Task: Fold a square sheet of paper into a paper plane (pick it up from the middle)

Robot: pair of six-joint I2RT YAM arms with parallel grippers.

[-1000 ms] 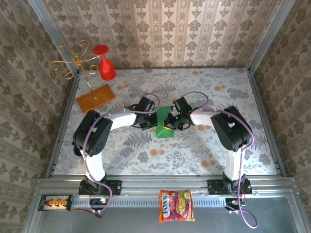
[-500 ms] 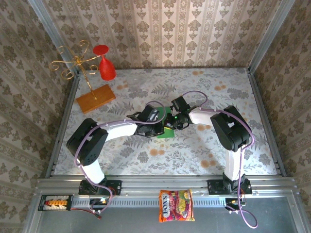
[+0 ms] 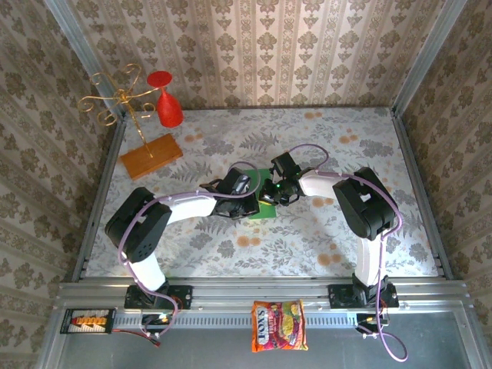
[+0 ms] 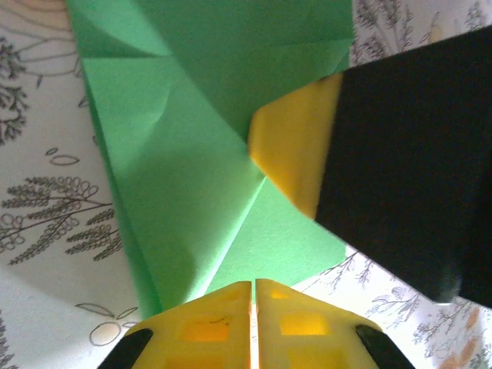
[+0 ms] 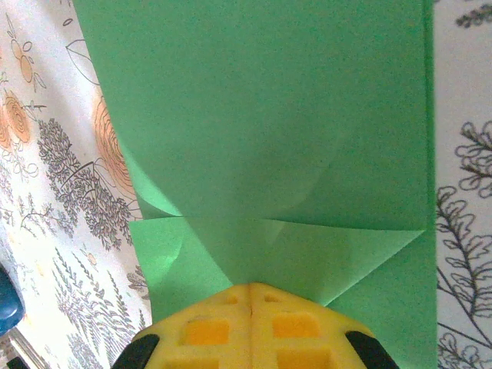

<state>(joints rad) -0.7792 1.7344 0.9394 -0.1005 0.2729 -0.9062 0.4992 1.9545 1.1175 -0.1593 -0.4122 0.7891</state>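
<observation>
Paper plane (image 3: 266, 209) is only half made, a creased piece of bright green paper lying flat around the middle of the flowery table (image 3: 323, 231). From the top camera, both my arms reach in over it from either side, so just slivers of green peek out at its near and far ends. My left gripper (image 3: 251, 203) and my right gripper (image 3: 270, 194) sit just beside each other on top of it. Far left there's an orange-brown board (image 3: 151, 154) with a gold wire stand (image 3: 115, 96) and a red glass-shaped thing (image 3: 167, 108), well apart from the paper. A snack packet (image 3: 279, 325) lies on the near rail.

Left wrist cam: my yellow fingertips are pressed together with only a hairline seam, right at the edge of the green. I can't tell if any paper is caught between them. Diagonal folds run across the sheet, and my other gripper's yellow finger comes down onto it from the right.

Right wrist cam: same deal, pads closed tight, tips touching the paper where two slanted flaps meet a cross crease. Whether anything's pinched, I can't tell.
</observation>
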